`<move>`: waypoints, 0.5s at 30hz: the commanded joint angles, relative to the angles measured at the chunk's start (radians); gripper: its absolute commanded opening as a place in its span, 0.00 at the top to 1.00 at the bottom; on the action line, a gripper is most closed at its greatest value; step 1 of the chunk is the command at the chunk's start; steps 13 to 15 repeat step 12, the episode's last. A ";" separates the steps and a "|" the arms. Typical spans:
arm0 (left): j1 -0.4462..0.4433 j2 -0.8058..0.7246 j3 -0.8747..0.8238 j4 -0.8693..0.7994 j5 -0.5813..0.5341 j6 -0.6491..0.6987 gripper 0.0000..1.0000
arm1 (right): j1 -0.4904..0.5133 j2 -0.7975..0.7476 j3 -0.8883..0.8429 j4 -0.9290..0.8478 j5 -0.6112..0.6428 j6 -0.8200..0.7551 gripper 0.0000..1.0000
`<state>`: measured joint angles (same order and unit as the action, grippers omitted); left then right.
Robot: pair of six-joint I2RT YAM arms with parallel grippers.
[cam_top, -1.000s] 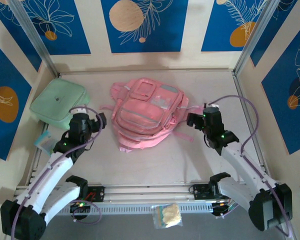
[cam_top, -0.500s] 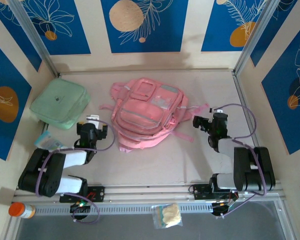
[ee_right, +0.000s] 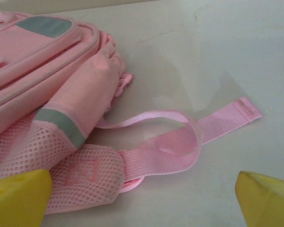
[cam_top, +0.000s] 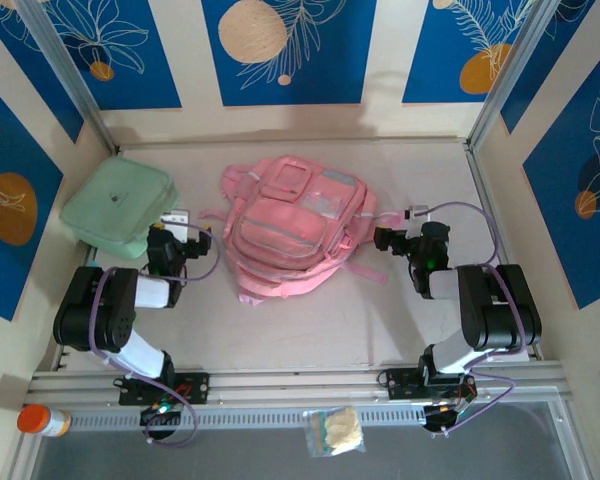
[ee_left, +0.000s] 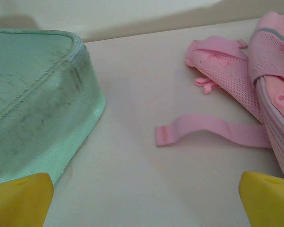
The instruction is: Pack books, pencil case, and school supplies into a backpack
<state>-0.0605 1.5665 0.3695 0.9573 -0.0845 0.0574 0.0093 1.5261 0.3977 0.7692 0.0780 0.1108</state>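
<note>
The pink backpack [cam_top: 290,225] lies flat mid-table, its pockets zipped. My left gripper [cam_top: 188,243] rests low on the table between the backpack and a mint green pouch [cam_top: 118,205]. In the left wrist view it is open [ee_left: 142,201], with bare table between its yellow fingertips [ee_left: 19,198]; a loose pink strap [ee_left: 213,128] lies ahead. My right gripper [cam_top: 385,240] sits low at the backpack's right side. It is open [ee_right: 142,198], and the looped strap [ee_right: 180,142] and mesh shoulder pad [ee_right: 80,179] lie just ahead of its fingertips [ee_right: 267,201]. The books are out of view.
The mint pouch [ee_left: 33,109] is close on the left gripper's left. An orange-capped bottle [cam_top: 38,420] and a small clear bag [cam_top: 333,432] lie below the front rail. Walls close in the table on three sides.
Both arms have folded back and down from a stretched pose, so the grippers now sit low beside the backpack. An orange-capped bottle has come into view at the bottom left.
</note>
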 commanded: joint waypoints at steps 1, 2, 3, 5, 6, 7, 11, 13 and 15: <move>0.004 -0.003 0.003 -0.016 0.049 -0.024 0.01 | -0.016 -0.004 0.021 0.028 -0.026 -0.013 0.01; 0.004 -0.003 0.002 -0.012 0.049 -0.023 0.00 | -0.011 -0.004 0.023 0.026 -0.020 -0.016 0.01; 0.004 -0.004 0.003 -0.017 0.050 -0.023 0.01 | -0.010 -0.003 0.023 0.031 -0.020 -0.016 0.01; 0.004 -0.003 0.003 -0.015 0.050 -0.022 0.01 | -0.011 -0.003 0.024 0.030 -0.020 -0.016 0.01; 0.004 -0.002 0.003 -0.013 0.050 -0.022 0.01 | -0.011 -0.004 0.024 0.022 -0.021 -0.016 0.01; 0.006 -0.003 0.003 -0.014 0.050 -0.022 0.01 | -0.008 -0.002 0.024 0.026 -0.016 -0.020 0.01; 0.004 -0.003 0.003 -0.015 0.050 -0.022 0.01 | -0.019 0.000 0.029 0.019 -0.036 -0.013 0.01; 0.004 -0.003 0.003 -0.015 0.049 -0.022 0.01 | -0.016 -0.002 0.026 0.025 -0.032 -0.014 0.01; 0.004 -0.003 0.003 -0.015 0.049 -0.022 0.01 | -0.016 -0.002 0.026 0.025 -0.032 -0.014 0.01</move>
